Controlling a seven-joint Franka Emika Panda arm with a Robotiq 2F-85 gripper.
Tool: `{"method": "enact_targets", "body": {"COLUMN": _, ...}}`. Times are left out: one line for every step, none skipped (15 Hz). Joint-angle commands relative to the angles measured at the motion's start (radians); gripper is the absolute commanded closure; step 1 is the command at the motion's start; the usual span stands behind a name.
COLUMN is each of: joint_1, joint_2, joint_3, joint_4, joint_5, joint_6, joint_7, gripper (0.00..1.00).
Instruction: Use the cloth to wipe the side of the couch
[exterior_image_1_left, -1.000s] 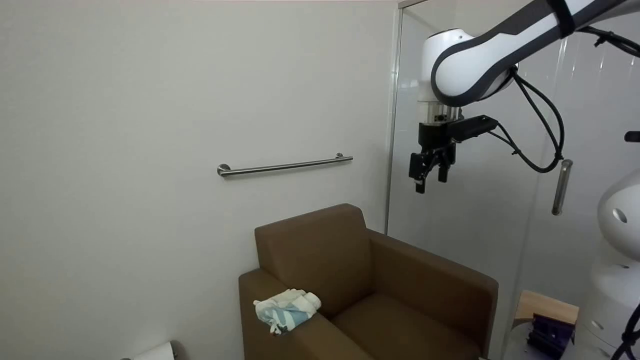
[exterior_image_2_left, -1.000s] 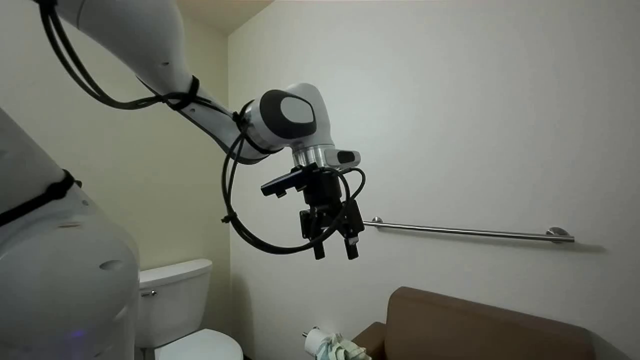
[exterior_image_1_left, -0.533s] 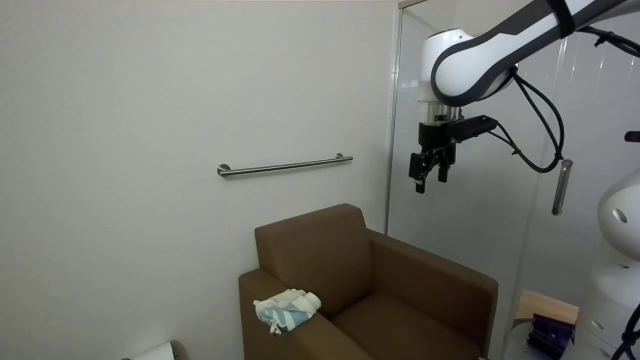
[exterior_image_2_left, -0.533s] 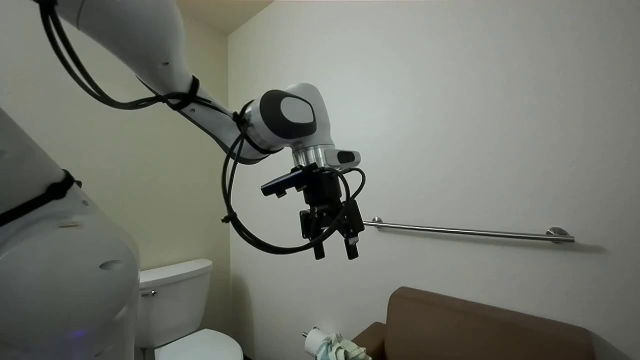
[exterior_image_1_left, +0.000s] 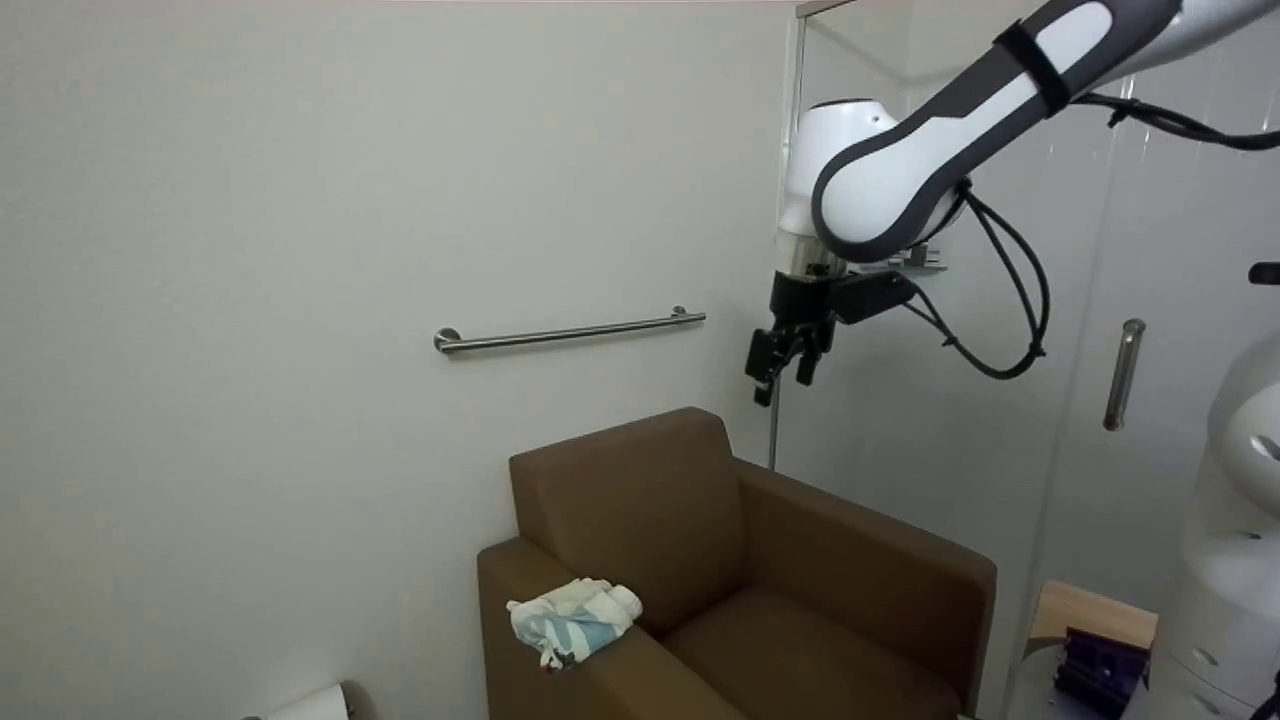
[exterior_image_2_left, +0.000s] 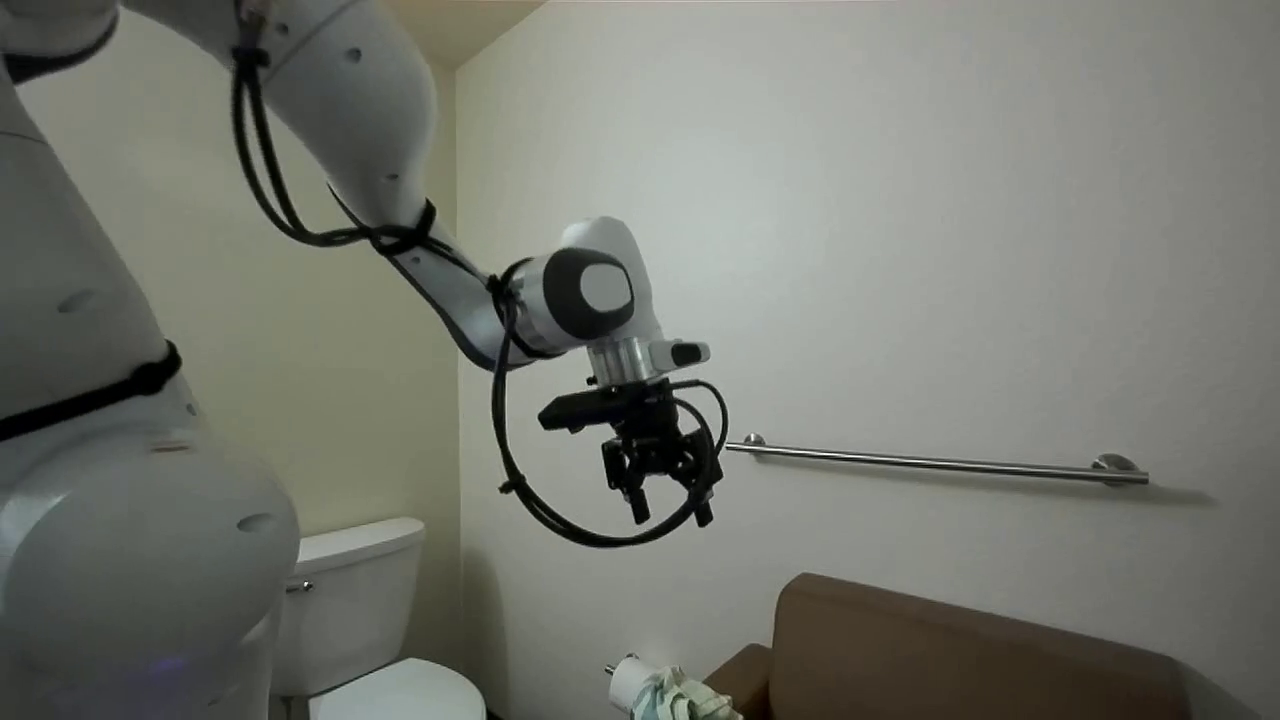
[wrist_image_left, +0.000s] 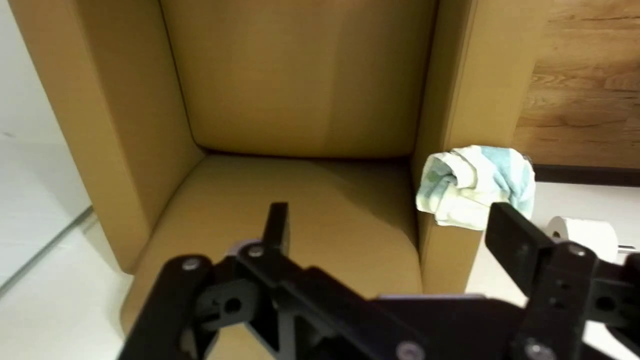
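Pale wall (exterior_image_1_left: 350, 250) takes up most of both exterior views. Glossy white panel (exterior_image_1_left: 960, 480) meets it at the corner. Brown couch (exterior_image_1_left: 690, 530) sits in that corner, back toward the wall, one side near the panel; the wrist view looks down on it. Arm (exterior_image_1_left: 985, 115), white and dark grey, comes in from upper right in an exterior view, wrist bent downward. Toilet (exterior_image_2_left: 350, 610), white, lower left in an exterior view, partly hidden behind the robot, bowl cut off by the frame. Steel bar (exterior_image_2_left: 935, 463) fixed to the wall, higher than the couch. Cloth (wrist_image_left: 475, 187), white and light blue, bunched up, lies on the armrest (wrist_image_left: 500, 85) farther from the panel and spills past its outer edge. Handle (exterior_image_1_left: 1125, 375) on the panel, slightly tilted. Paper roll (wrist_image_left: 590, 235) at the wall, just past that same armrest. Fingers (wrist_image_left: 276, 225): apart, wide gap, pointing down in mid-air, well clear of the cloth.
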Motion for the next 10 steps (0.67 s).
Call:
{"method": "enact_targets", "body": {"joint_1": 0.025, "joint_2": 0.242, "joint_3": 0.100, "joint_4": 0.112, "joint_5": -0.042, "joint_6": 0.154, "joint_7": 0.127, "gripper": 0.00}}
{"method": "enact_targets", "body": {"joint_1": 0.031, "joint_2": 0.296, "joint_3": 0.132, "joint_4": 0.146, "joint_5": -0.065, "joint_6": 0.183, "joint_7": 0.177, "gripper": 0.00}}
{"method": "enact_targets", "body": {"joint_1": 0.025, "joint_2": 0.352, "joint_3": 0.168, "joint_4": 0.188, "joint_5": -0.127, "joint_6": 0.198, "joint_7": 0.251, "gripper": 0.00}}
{"method": "enact_targets", "body": {"joint_1": 0.029, "joint_2": 0.407, "joint_3": 0.194, "joint_4": 0.234, "joint_5": -0.201, "joint_6": 0.192, "joint_7": 0.328, "gripper": 0.00}}
{"method": "enact_targets", "body": {"joint_1": 0.051, "joint_2": 0.462, "joint_3": 0.206, "joint_4": 0.289, "joint_5": -0.267, "joint_6": 0.153, "joint_7": 0.398, "gripper": 0.00}}
{"method": "enact_targets", "body": {"joint_1": 0.073, "joint_2": 0.349, "joint_3": 0.149, "joint_4": 0.189, "joint_5": -0.176, "joint_6": 0.172, "joint_7": 0.290, "gripper": 0.00}}
{"method": "enact_targets", "body": {"joint_1": 0.092, "joint_2": 0.399, "joint_3": 0.155, "joint_4": 0.228, "joint_5": -0.215, "joint_6": 0.172, "joint_7": 0.343, "gripper": 0.00}}
{"method": "enact_targets", "body": {"joint_1": 0.107, "joint_2": 0.437, "joint_3": 0.154, "joint_4": 0.257, "joint_5": -0.227, "joint_6": 0.172, "joint_7": 0.362, "gripper": 0.00}}
{"method": "enact_targets", "body": {"joint_1": 0.113, "joint_2": 0.460, "joint_3": 0.152, "joint_4": 0.275, "joint_5": -0.230, "joint_6": 0.173, "joint_7": 0.364, "gripper": 0.00}}
{"method": "enact_targets", "body": {"joint_1": 0.114, "joint_2": 0.471, "joint_3": 0.149, "joint_4": 0.284, "joint_5": -0.231, "joint_6": 0.173, "joint_7": 0.363, "gripper": 0.00}}
